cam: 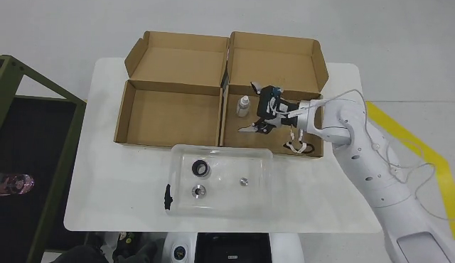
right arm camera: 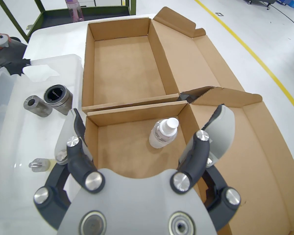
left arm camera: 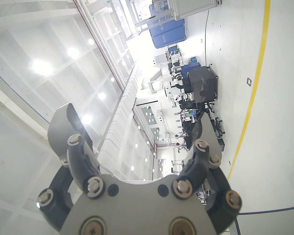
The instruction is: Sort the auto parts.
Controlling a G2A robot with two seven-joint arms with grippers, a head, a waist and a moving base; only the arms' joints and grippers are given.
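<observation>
Top view, right claw: spread wide and holding nothing, over the right box.
Top view, bottle: white, inside the right box, near the wall next to the left box, just beside the claw's fingertips.
Top view, tray: clear plastic, on the white bench in front of both boxes. It holds a bearing, a sleeve and a small part, all apart from each other.
Left wrist view, left claw: wide, nothing between its fingers, pointed up into the room.
Left wrist view, room: a big hall with ceiling lights, blue cabinets and a yellow floor line.
Right wrist view, right claw: wide. The bottle stands upright between the two fingers and below them, touching neither.
Right wrist view, label: grey print on the bottle, too small to read.
Right wrist view, tray: the bearing and the sleeve lie close together; the small part is apart.
Right wrist view, floor: pale, with a yellow line.
</observation>
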